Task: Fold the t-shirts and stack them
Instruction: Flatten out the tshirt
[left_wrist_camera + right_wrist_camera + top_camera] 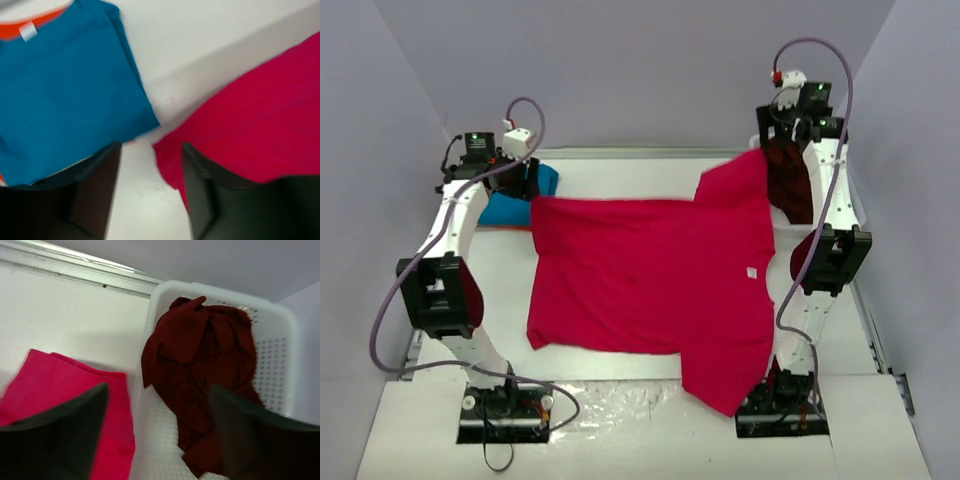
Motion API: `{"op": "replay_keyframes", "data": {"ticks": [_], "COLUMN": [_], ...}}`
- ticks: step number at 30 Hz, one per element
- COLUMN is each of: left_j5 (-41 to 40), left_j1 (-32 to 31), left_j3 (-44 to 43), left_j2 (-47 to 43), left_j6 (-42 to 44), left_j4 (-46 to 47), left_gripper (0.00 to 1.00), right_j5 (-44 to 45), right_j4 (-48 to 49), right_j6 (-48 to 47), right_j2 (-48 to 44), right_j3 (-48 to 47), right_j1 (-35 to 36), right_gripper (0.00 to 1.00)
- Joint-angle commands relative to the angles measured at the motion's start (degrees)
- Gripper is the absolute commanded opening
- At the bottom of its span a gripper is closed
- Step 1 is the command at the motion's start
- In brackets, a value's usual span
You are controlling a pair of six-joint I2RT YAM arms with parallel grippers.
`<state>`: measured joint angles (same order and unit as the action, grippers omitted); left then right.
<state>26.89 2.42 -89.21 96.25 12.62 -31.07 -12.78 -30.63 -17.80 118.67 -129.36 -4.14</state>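
The left gripper (150, 200) points down at the table, its two dark fingers (95, 190) standing moderately apart with nothing between them but white tabletop (210, 40) and a corner of crimson-pink cloth. Just beside the finger on the right of the left wrist view lies a corner of the bright crimson-pink cotton t-shirt (260, 130). It is not pinched. Beside the other finger lies a folded blue cloth t-shirt (65, 100), flat on the table. An orange cloth t-shirt (45, 22) with a small white label shows from under its far edge.

The right gripper (157, 440) also has its jaws wide apart and holds nothing. In the right wrist view, one blurred dark finger hangs over a folded sleeve of the crimson-pink t-shirt. The other hangs over a white plastic mesh basket (220, 295). A dark maroon cloth t-shirt (200, 355) lies crumpled in a heap inside the basket. The sleeve lies right against the basket's near wall.

From above, the crimson-pink t-shirt is spread flat across the middle of the table between the two arms. Its hem is toward the left arm and its collar toward the right arm. One sleeve reaches to the basket at the far right. The other lies toward the near edge, beside the right arm's base. The blue t-shirt sits in the far left corner, under the left arm's wrist. A metal rail (75, 265) runs along the table's far edge.
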Motion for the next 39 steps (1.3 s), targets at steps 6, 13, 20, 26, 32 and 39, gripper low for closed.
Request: {"op": "replay_keyframes", "data": {"ticks": [6, 13, 20, 26, 32, 39], "left_j5": [-4.57, -4.04, -2.81, -4.56, -5.54, -6.59], "left_j1": [-4.43, -6.54, -7.69, -7.78, -7.69, -7.60], "left_j3": [-27.49, -14.19, -1.25, 3.42, 7.90, 12.30], "left_j2": [25.37, 13.37, -3.40, -11.07, -15.02, -18.64], "left_j6": [7.94, 6.19, 3.81, 4.16, 3.90, 2.93], "left_j4": [-5.14, -0.32, 1.28, -0.48, -0.66, 1.80], "left_gripper": [0.94, 0.94, 0.94, 0.94, 0.94, 0.94], "right_j5": [7.60, 0.30, -3.57, -6.03, -7.79, -7.97], "right_j4": [1.45, 2.86, 3.12, 3.21, 2.07, 1.72], "right_j6": [0.67, -2.06, -0.13, -0.57, 1.01, 1.10], "right_j2": [7.63, -6.16, -10.22, -3.37, 7.08, 15.00], "right_j3": [-1.97, 17.10, 27.75, 26.36, 18.20, 14.22], "right_j1": [3.79, 3.79, 3.79, 7.83, 9.50, 10.47], "right_gripper": [1.00, 1.00, 0.06, 0.00, 0.00, 0.00]}}
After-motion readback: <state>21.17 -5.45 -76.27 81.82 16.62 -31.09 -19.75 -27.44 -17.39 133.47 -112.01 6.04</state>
